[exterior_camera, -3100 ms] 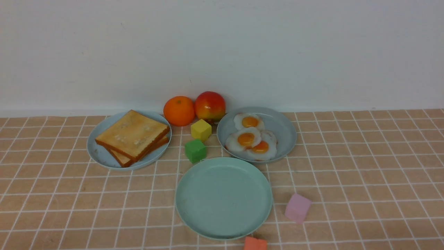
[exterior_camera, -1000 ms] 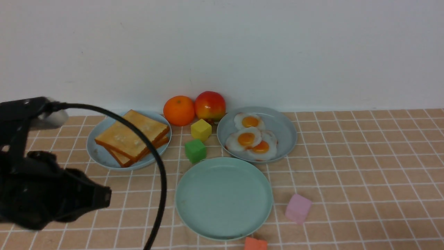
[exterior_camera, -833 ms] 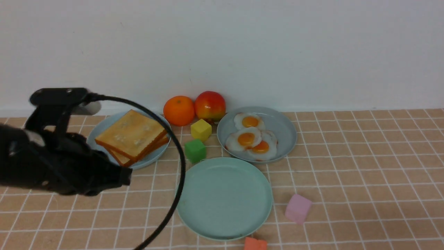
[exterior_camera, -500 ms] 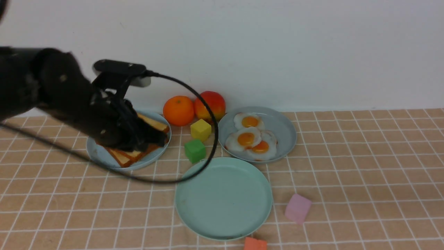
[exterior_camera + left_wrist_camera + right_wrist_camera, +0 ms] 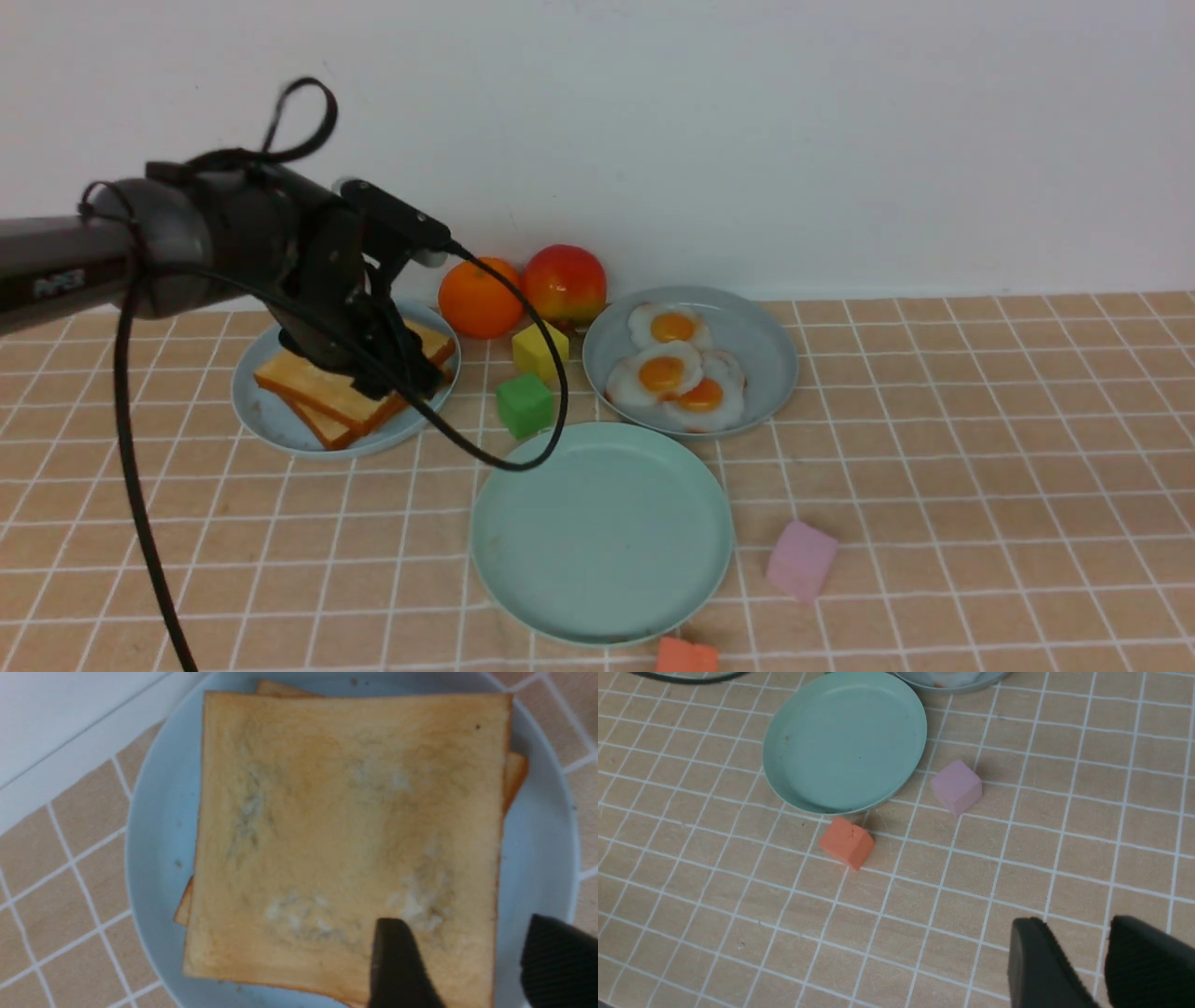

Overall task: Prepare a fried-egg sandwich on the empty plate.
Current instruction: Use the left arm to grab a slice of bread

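Currently the left gripper (image 5: 467,933) hangs over the top toast slice (image 5: 345,826), jaws spread apart and gripping nothing: one finger (image 5: 397,961) lies above the toast surface and the other is beyond the slice's edge, above the sky-blue plate (image 5: 271,420). A second toast slice (image 5: 516,772) lies beneath the first, slightly offset so that its corners protrude. This plate sits toward the rear left of the table (image 5: 980,467), near the wall. The mint-green plate (image 5: 602,532) stands at the centre of the front edge and carries nothing. Behind it and slightly to the right, the grey-blue plate (image 5: 766,355) holds three fried eggs (image 5: 661,373), overlapping one another. An orange (image 5: 481,299) and a red-and-yellow apple (image 5: 565,283) stand touching at the rear edge, between the two rear plates. A yellow cube (image 5: 540,350) and a green cube (image 5: 525,404) lie just in front of the fruit. A pink cube (image 5: 801,558) lies near the right rim of the mint-green plate, and an orange-red cube (image 5: 686,655) lies at the front edge, just beside the same plate. The right gripper (image 5: 1078,926) is seen only in its own wrist view, above bare table nearer the front than the cubes, jaws parted by a narrow gap and empty.
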Robot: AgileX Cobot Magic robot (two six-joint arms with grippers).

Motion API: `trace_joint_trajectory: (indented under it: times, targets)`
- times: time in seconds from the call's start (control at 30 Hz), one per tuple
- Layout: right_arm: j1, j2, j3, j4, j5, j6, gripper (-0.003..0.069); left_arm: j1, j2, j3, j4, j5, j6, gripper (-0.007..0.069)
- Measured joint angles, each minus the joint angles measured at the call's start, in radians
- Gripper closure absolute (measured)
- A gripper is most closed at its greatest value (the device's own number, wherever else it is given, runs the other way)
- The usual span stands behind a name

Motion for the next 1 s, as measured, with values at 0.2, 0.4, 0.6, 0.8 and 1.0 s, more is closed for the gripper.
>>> trace_joint_trajectory:
  times: [0.2,0.4,0.6,0.8,1.0]
  targets:
    - [0.0,0.0,0.0,0.014,-0.001,0.0,0.0419,0.0,0.039,-0.002,0.001,-0.006,0.0,0.0165]
    - [0.0,0.0,0.0,0.026,-0.001,0.0,0.0419,0.0,0.067,-0.007,0.016,-0.013,0.0,0.0167]
    - [0.0,0.0,0.0,0.037,0.01,0.0,0.0419,0.0,0.071,-0.008,0.033,-0.014,0.0,0.0267]
    - [0.0,-0.001,0.0,0.059,0.034,0.0,0.0419,-0.001,0.073,-0.01,0.033,-0.013,0.0,0.0466]
    - [0.0,-0.001,0.0,0.059,0.035,0.0,0.0419,-0.021,0.014,-0.01,0.033,0.04,-0.002,0.0468]
